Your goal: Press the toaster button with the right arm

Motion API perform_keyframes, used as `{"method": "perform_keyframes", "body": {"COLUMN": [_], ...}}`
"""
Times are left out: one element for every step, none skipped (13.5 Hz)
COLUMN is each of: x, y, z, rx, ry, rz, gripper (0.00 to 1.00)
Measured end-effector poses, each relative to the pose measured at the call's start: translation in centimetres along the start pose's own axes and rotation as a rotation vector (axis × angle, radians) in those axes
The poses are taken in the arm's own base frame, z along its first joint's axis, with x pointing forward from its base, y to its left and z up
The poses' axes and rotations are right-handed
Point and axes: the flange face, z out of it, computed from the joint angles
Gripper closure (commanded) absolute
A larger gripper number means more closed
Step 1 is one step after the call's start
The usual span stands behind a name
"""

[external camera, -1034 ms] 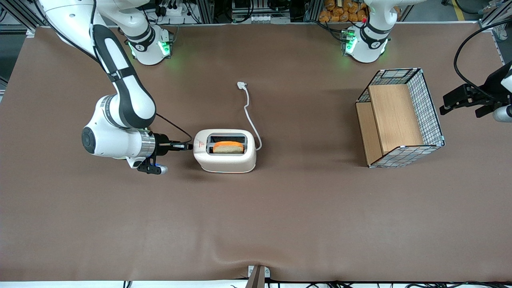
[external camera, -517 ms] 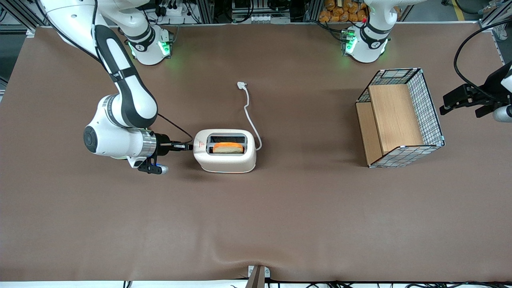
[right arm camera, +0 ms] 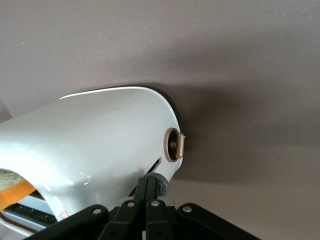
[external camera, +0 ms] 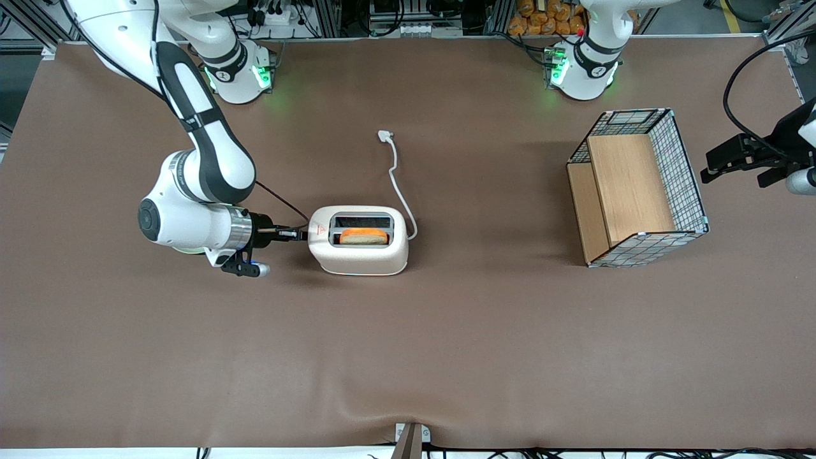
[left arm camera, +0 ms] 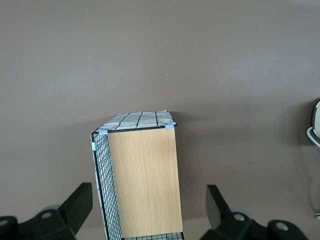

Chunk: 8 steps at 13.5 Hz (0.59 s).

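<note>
The toaster [external camera: 358, 240] sits near the middle of the brown tabletop [external camera: 408, 344], a slice of bread [external camera: 363, 236] in the slot nearer the front camera; its white cord [external camera: 398, 178] trails away toward the arm bases, the plug lying loose on the cloth; the right arm [external camera: 197, 191] reaches in level with the toaster's short end, and its hand [external camera: 298, 234] is right up against that end face; the fingers [right arm camera: 149, 194] are pinched together, narrow, holding nothing, their tips on the small pale button [right arm camera: 160, 185] beside a coppery round knob [right arm camera: 176, 145]; a wire basket [external camera: 637, 188] with wooden boards stands well apart, toward the parked arm's end.
</note>
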Motion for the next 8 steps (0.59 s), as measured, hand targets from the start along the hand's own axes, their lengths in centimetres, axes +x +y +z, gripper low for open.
{"method": "perform_keyframes", "body": {"x": [0.0, 0.0, 0.1, 0.1, 0.2, 0.2, 0.3, 0.4], "y": [0.2, 0.4, 0.5, 0.6, 0.7, 0.8, 1.0, 1.1], "z": [0.3, 0.6, 0.8, 1.0, 1.2, 1.3, 1.5, 1.7], "rx": [-0.001, -0.003, -0.003, -0.003, -0.004, -0.005, -0.005, -0.007], "ry": [0.005, 0.010, 0.012, 0.013, 0.014, 0.014, 0.014, 0.016], "rz": [-0.001, -0.001, -0.001, 0.000, 0.002, 0.003, 0.004, 0.006], "gripper": [1.00, 1.00, 1.00, 1.00, 1.00, 1.00, 1.00, 1.00]}}
